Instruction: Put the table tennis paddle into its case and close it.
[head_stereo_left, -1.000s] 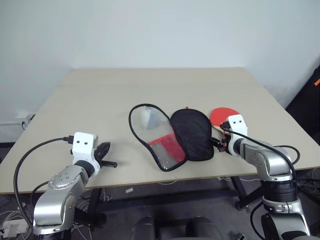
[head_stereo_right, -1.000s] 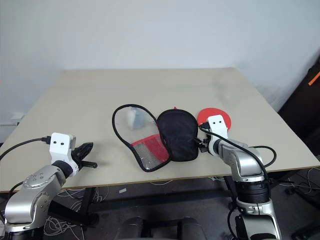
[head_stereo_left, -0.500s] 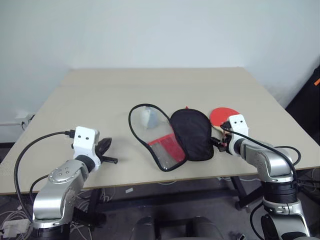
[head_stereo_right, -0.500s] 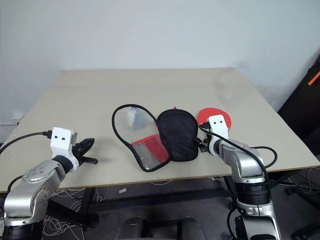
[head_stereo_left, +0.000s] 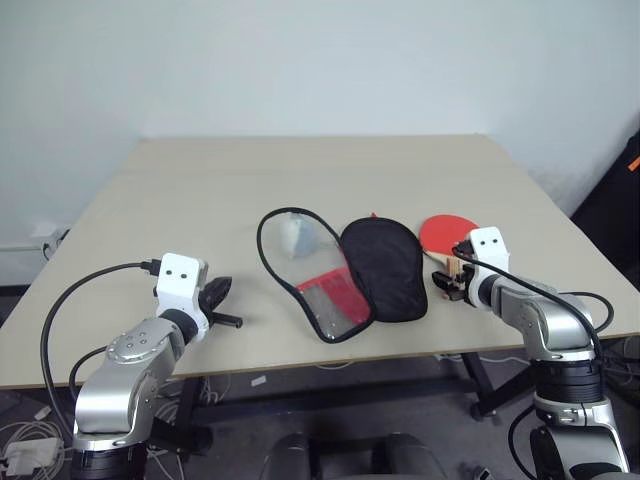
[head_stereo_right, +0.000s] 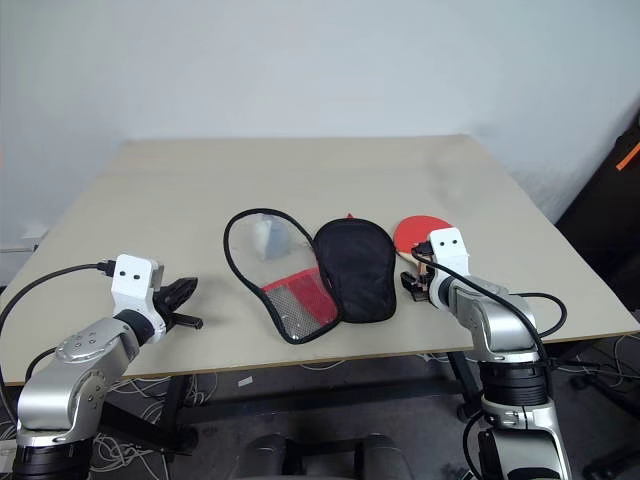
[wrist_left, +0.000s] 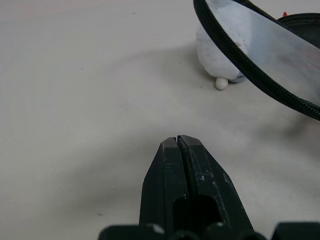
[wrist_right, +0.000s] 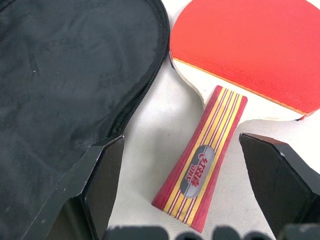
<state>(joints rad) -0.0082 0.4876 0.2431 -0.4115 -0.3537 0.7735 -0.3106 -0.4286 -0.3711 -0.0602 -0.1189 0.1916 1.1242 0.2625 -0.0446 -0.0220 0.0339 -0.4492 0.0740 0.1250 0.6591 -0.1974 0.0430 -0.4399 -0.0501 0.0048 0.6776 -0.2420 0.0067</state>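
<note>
- Head views: the case (head_stereo_left: 345, 270) lies unzipped and spread flat on the surface (head_stereo_left: 200, 190) — black lining up on one half, red fabric and mesh showing on the other; a small white fluffy object shows through its clear part. The paddle (head_stereo_left: 447, 234) rests on the surface just beside the case's right edge, red face up.
- Head views: the right gripper (head_stereo_left: 452, 281) hangs low at the paddle's handle; the left gripper (head_stereo_left: 222, 303) is well apart from the case, near the front left.
- Left wrist view: the jaws are pressed together, empty, with the case's zipper edge ahead.
- Right wrist view: the jaws stand wide apart — the striped handle (wrist_right: 202, 160) lies between them, untouched, the black lining alongside.
</note>
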